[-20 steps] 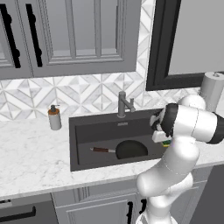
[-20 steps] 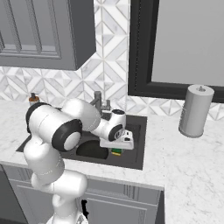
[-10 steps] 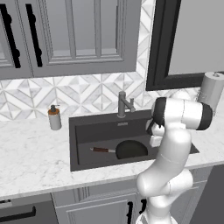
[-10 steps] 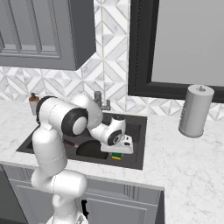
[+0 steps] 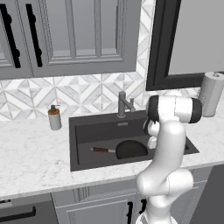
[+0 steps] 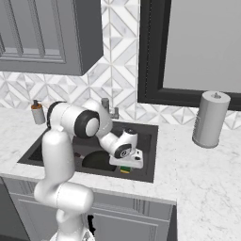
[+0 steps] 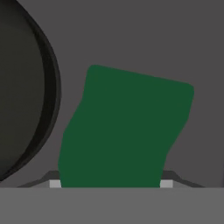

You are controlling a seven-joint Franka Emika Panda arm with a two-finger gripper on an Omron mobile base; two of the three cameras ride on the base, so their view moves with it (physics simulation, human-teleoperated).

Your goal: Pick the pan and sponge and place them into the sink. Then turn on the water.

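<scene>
The black pan point(image 5: 131, 149) lies in the dark sink point(image 5: 87, 121), its reddish-brown handle point(image 5: 103, 150) pointing left. It also shows as a dark disc point(image 6: 98, 161) left of the hand and as a curved rim point(image 7: 26, 87) at the left of the hand view. My gripper point(image 6: 125, 165) reaches down into the sink's right part, shut on the sponge point(image 6: 124, 169). The sponge's green top point(image 7: 127, 127) sits between the two fingertips, just above the sink floor and beside the pan. No water is in view at the grey faucet point(image 5: 123, 104).
A soap bottle point(image 5: 54, 117) stands on the marble counter left of the sink. A paper towel roll point(image 6: 209, 119) stands at the right. The tiled wall and cabinets rise behind the faucet point(image 6: 107, 106).
The arm has swung and the hand has gone lower into the right part of the sink, carrying the sponge with it. The pan has not moved.
</scene>
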